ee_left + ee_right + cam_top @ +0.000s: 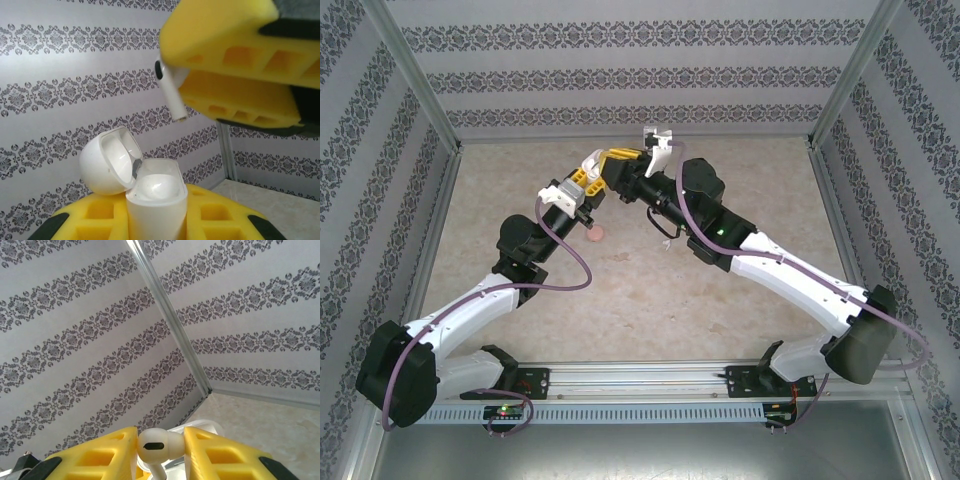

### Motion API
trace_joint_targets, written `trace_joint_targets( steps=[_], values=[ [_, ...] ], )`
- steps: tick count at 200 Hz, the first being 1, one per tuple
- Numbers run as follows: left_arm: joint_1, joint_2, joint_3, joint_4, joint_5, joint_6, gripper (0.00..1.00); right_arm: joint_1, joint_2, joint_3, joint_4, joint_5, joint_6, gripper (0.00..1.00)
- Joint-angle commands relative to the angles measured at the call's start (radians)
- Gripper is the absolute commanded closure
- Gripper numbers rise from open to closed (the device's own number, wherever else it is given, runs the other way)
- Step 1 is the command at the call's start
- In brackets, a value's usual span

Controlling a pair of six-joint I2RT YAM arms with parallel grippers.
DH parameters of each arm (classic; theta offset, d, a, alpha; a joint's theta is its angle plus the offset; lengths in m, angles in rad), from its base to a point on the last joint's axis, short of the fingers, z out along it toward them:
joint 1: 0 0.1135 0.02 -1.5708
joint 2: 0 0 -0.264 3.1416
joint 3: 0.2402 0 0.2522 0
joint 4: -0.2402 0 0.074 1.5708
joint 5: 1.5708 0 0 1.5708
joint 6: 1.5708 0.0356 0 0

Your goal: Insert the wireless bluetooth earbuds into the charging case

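Observation:
My left gripper [155, 217] is shut on a white charging case [156, 202], held upright with its lid [107, 161] hinged open to the left. Above and to the right of it, my right gripper [176, 67] is shut on a white stemmed earbud [170, 89], stem pointing down at the case's open top with a gap between them. In the right wrist view the earbud [159, 446] is pinched by its head between the yellow fingers [220, 455], and the case [202, 428] shows just behind. From above, the left gripper [590, 180] and right gripper [622, 160] meet over the table's far middle.
A small pinkish round object [597, 233] lies on the beige table [640, 300] just below the grippers. Patterned walls with metal corner posts [418, 75] enclose the workspace on three sides. A metal rail [650, 385] runs along the near edge.

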Motion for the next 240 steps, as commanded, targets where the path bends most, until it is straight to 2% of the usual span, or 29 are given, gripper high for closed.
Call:
trace_joint_targets(
  steps=[1, 240],
  values=[
    [-0.014, -0.001, 0.033, 0.060, 0.021, -0.022, 1.00, 0.012, 0.008, 0.012, 0.062, -0.042, 0.037, 0.70],
    [-0.014, -0.032, 0.042, 0.053, 0.019, -0.044, 1.00, 0.023, 0.057, -0.030, 0.080, -0.026, 0.043, 0.72]
  ],
)
